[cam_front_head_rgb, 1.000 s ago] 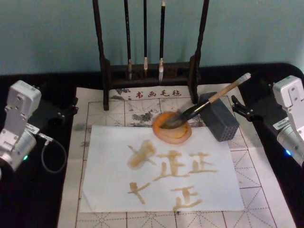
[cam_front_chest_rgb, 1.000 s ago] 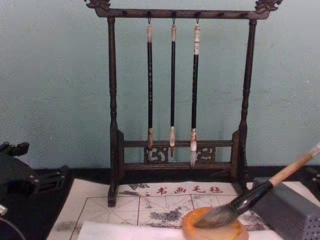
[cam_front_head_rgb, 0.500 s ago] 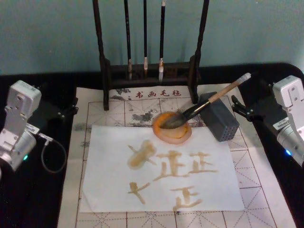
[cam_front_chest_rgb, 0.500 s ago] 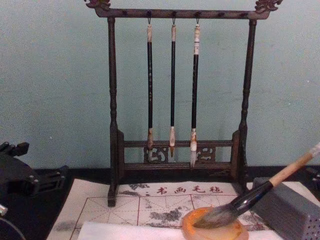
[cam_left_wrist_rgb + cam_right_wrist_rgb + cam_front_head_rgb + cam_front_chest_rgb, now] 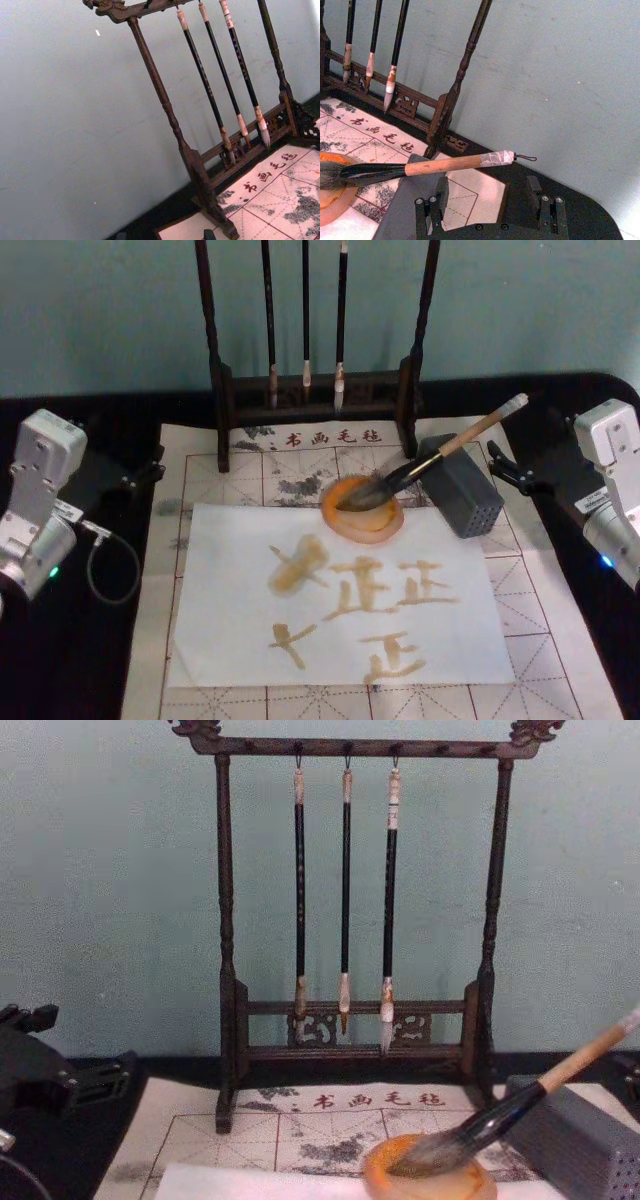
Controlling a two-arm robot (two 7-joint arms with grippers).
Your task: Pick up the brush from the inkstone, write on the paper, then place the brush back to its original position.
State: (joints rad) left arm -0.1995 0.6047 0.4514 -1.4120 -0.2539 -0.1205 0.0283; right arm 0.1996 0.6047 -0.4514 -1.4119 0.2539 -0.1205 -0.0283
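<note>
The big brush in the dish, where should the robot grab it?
Grip the brush on its bare tan handle, over the grey block. It leans, tuft in the inkstone, handle raised toward the open right gripper, so coming from the right probably suits.

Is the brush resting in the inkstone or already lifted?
Resting: the brush tuft sits in the inkstone, handle propped on the grey block.

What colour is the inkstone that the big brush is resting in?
Orange-tan; the inkstone shows best in the head view.

Both arms aside; right gripper (image 5: 486, 182) agape
</note>
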